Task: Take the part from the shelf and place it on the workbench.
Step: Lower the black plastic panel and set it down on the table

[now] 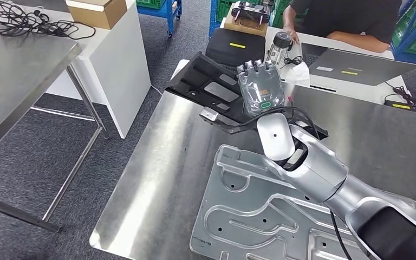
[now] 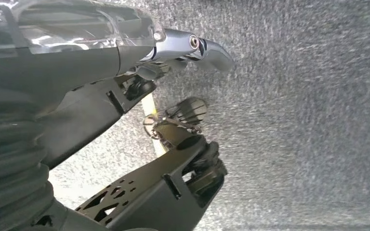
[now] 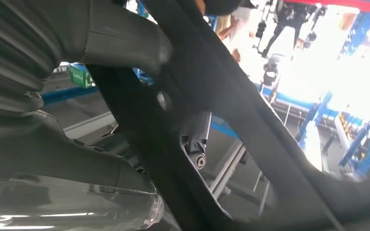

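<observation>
I'm looking down at the big steel table (image 1: 157,179), bright and reflective, filling most of my head view. On its near right side lies a large grey stamped metal panel (image 1: 249,216) with raised curving channels, flat on the surface. My right arm (image 1: 325,173) reaches across that panel toward the table's far edge. There the black part (image 1: 208,81), a long, angular plastic piece with cut-outs and a grey patch, sits over the far edge of the table; I can't tell whether it rests on the surface or is carried just above it. My right hand (image 1: 260,89) is at the part's right end, back of the hand toward me, fingers pointing away and curled over the part's edge. In the right wrist view the thumb (image 3: 125,41) and a dark finger (image 3: 195,139) sit on either side of a black strut of the part (image 3: 231,96), so I read it as holding the part. My left hand (image 2: 192,48) hangs over grey carpet; from this angle I can't tell how far its fingers are apart. Beyond the table a person (image 1: 341,21) in black sits at a white desk with a laptop (image 1: 357,65).
</observation>
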